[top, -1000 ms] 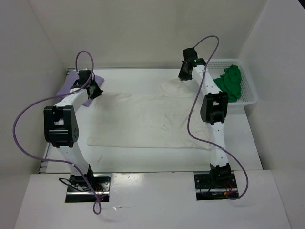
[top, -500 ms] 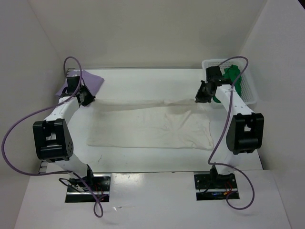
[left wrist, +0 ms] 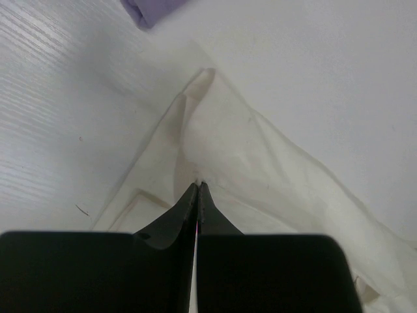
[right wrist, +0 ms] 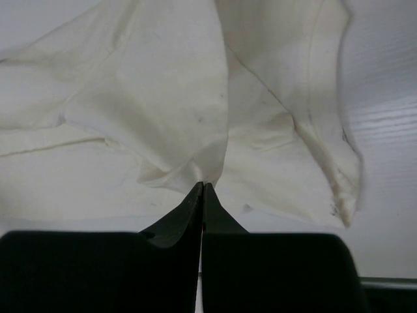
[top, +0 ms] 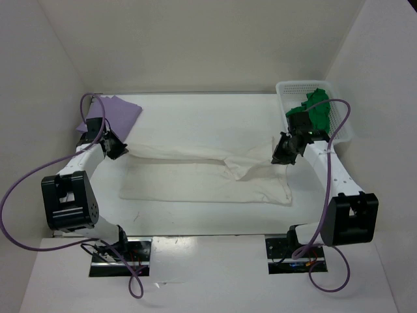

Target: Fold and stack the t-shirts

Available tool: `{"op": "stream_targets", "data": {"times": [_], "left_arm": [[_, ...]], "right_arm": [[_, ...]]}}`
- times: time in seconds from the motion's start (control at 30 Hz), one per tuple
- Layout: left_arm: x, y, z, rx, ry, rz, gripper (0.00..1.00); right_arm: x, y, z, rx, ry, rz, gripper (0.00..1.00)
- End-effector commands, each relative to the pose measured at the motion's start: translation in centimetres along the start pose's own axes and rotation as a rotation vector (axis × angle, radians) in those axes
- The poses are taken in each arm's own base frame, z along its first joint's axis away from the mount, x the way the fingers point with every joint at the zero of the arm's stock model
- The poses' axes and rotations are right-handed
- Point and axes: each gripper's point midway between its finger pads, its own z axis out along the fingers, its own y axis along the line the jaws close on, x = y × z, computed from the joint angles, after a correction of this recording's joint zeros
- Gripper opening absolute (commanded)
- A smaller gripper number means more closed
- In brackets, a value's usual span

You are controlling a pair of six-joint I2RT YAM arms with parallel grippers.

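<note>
The cream white t-shirt [top: 208,176] lies across the middle of the table, its far edge lifted and pulled toward the near side. My left gripper [top: 119,149] is shut on its left far corner [left wrist: 195,140]. My right gripper [top: 279,155] is shut on its right far corner [right wrist: 189,130]. The shirt hangs between the two grippers in a fold. The lavender purple t-shirt [top: 112,112] lies folded at the far left corner and shows at the top of the left wrist view [left wrist: 153,9]. The bright green t-shirt [top: 316,109] sits crumpled in the basket.
A white plastic mesh basket [top: 287,90] stands at the far right by the right wall. White walls close in the table on the left, back and right. Purple cables loop from both arms.
Both grippers have moved toward the near side, dragging the cream shirt's far edge over its near half. The right arm has swung outward to the right, the left arm to the left.
</note>
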Motion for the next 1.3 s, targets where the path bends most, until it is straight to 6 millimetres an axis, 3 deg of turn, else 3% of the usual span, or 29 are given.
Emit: {"op": "stream_targets", "data": {"times": [0.0,0.07,0.13,0.2,0.3,0.37,0.47,0.5,0.57,0.6,0.7,0.83,0.87,0.97,1.0,1.03,1.07,1.17,1.27], "left_arm": [[-2.0,-1.7,-2.4,0.086,-0.073,-0.022,0.00],[-2.7,-2.3,-3.4,0.103,-0.098,-0.018,0.00],[-2.4,-1.5,-3.4,0.078,-0.104,-0.020,0.00],[-0.7,0.1,-2.6,0.032,-0.073,-0.019,0.02],[1.2,2.3,-1.9,-0.039,-0.041,-0.027,0.08],[2.3,3.2,-1.9,-0.071,-0.016,-0.040,0.21],[2.0,3.4,-3.0,-0.088,-0.054,-0.073,0.43],[1.3,3.6,-3.4,-0.092,-0.080,-0.091,0.45],[-0.2,3.4,-4.9,-0.092,-0.131,-0.115,0.45],[-0.6,3.2,-5.2,-0.097,-0.141,-0.127,0.45],[-1.0,1.6,-5.2,-0.019,-0.131,-0.121,0.45],[-0.4,-2.0,-3.8,0.110,-0.087,-0.086,0.42],[0.9,-2.9,-3.4,0.117,-0.061,-0.034,0.40],[2.6,-4.4,-2.0,0.130,-0.016,0.023,0.40],[4.0,-5.2,-1.7,0.140,0.016,0.052,0.39],[4.7,-5.4,-0.9,0.137,0.036,0.063,0.39],[5.4,-5.6,-0.6,0.135,0.054,0.064,0.39],[7.5,-5.5,0.3,0.139,0.104,0.082,0.39],[8.1,-4.9,0.5,0.131,0.115,0.081,0.39]], "right_arm": [[0.6,0.1,-3.1,-0.007,-0.012,0.006,0.00],[0.8,0.0,-3.6,-0.005,-0.008,0.006,0.00],[1.3,-0.6,-3.9,0.018,-0.012,0.007,0.00],[3.0,-1.9,-3.5,0.060,0.037,0.011,0.00],[3.7,-2.5,-3.3,0.080,0.054,0.022,0.02],[4.5,-3.0,-3.2,0.119,0.081,0.022,0.03],[4.5,-3.3,-3.4,0.159,0.069,0.023,0.12],[4.1,-2.6,-3.8,0.154,0.046,-0.005,0.21],[3.8,-2.4,-4.4,0.174,0.025,-0.019,0.21],[2.5,-2.2,-4.9,0.192,-0.023,-0.029,0.22],[1.2,-0.5,-5.2,0.162,-0.071,-0.090,0.22],[4.8,4.5,-2.0,0.022,0.039,-0.230,0.00],[7.3,5.5,-0.5,0.027,0.099,-0.293,0.00],[10.5,8.7,1.2,-0.054,0.144,-0.359,0.00],[11.2,9.3,2.3,-0.062,0.163,-0.360,0.01],[11.6,9.9,2.6,-0.070,0.165,-0.362,0.16],[12.5,10.2,3.1,-0.073,0.177,-0.388,0.24],[13.6,10.6,4.4,-0.067,0.199,-0.416,0.36],[14.3,10.1,5.7,-0.031,0.219,-0.428,0.38]]}}
